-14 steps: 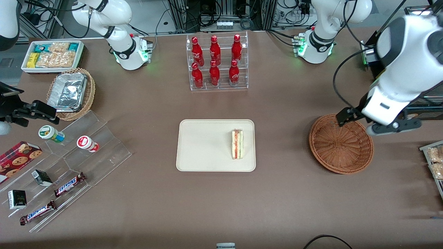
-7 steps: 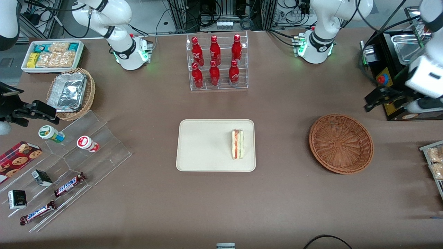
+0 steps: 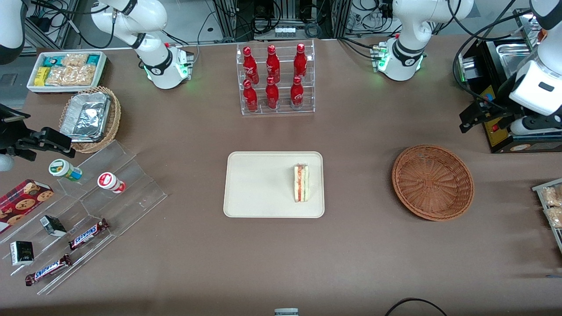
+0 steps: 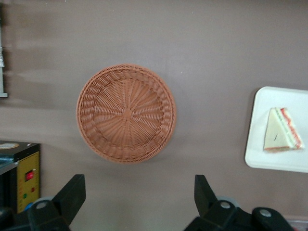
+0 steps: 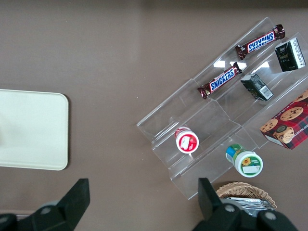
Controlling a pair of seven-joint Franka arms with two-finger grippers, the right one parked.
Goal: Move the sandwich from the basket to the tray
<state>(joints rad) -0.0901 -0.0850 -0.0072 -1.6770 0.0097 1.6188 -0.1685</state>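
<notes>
The sandwich, a white bread wedge with red-orange filling, lies on the cream tray, at the tray's end nearest the basket. The reddish-brown wicker basket holds nothing. My left gripper is open and empty, high above the table, farther from the front camera than the basket and toward the working arm's end. In the left wrist view the gripper hangs over bare table beside the basket, with the sandwich on the tray well off to the side.
A black box with a red button stands beside the gripper. A rack of red bottles stands farther back. Toward the parked arm's end are a tan basket of foil containers, a white snack bin and an acrylic snack stand.
The left gripper has moved from above the basket's rim away from the front camera and toward the working arm's end of the table. The sandwich and basket have not moved.
</notes>
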